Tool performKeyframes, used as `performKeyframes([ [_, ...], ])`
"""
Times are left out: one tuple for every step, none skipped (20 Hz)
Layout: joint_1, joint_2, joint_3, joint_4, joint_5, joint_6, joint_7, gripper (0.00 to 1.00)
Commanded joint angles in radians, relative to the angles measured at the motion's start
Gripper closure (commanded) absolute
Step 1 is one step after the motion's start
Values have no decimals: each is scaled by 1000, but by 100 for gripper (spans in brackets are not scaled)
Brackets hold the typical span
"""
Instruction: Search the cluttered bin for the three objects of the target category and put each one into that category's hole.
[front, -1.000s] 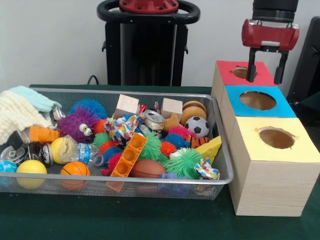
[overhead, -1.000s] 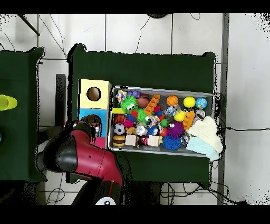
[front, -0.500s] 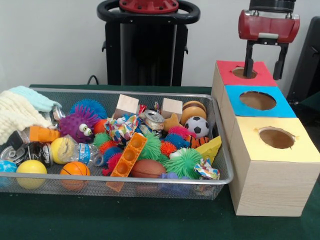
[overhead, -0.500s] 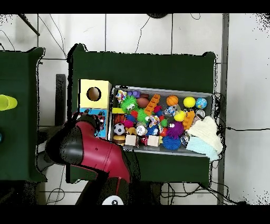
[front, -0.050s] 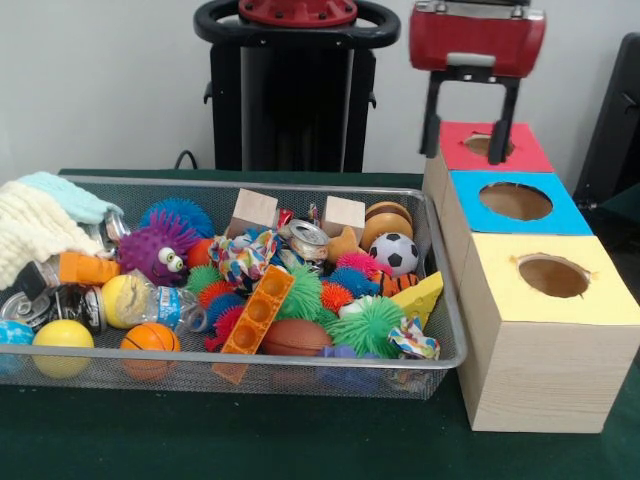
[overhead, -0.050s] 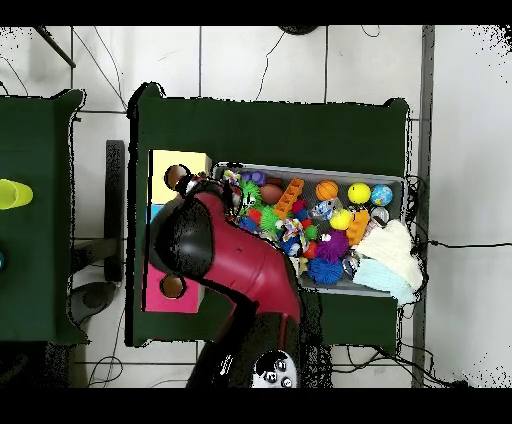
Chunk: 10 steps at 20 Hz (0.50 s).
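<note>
Wire-mesh bin (front, -0.050s: 452, 330) — long tray on green cloth, heaped with mixed toys; the mesh wall looks stiff, so a pick should come from above.

Three sorting boxes, just beside the bin's end: yellow-topped box (front, -0.050s: 590, 300) nearest, blue-topped box (front, -0.050s: 560, 215) in the middle, red-topped box (front, -0.050s: 525, 150) farthest, each with one round hole.

Gripper (front, -0.050s: 470, 140) — red housing, two black fingers spread apart and empty, hanging above the edge of the yellow-topped box, beside the bin's near corner.

Candidate targets, category not shown; balls assumed:
- Brown football (front, -0.050s: 295, 337) — near the front wall, half buried; likely light and smooth, so grip across its narrow middle.
- Soccer ball (front, -0.050s: 397, 253) — far end near the boxes, well exposed; probably hard and slippery, so close across its widest part.
- Orange basketball (front, -0.050s: 150, 338) — front, other end; pebbled, easier to hold.
</note>
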Motion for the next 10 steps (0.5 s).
performKeyframes([
  [-108, 84, 57, -73, -31, 68, 134, 0],
  [-126, 99, 66, -71, -29, 73, 136, 0],
  [-136, 106, 70, -72, -31, 68, 134, 0],
  [-158, 120, 80, -74, -34, 51, 129, 0],
  [-171, 129, 84, -78, -36, 42, 128, 0],
  [-190, 147, 88, -83, -29, 44, 133, 0],
  [-201, 158, 90, -84, -26, 40, 140, 0],
  [-221, 177, 94, -89, -23, 9, 147, 0],
  [-230, 188, 93, -92, -18, 5, 156, 0],
  [-241, 206, 87, -99, -12, 0, 167, 0],
])
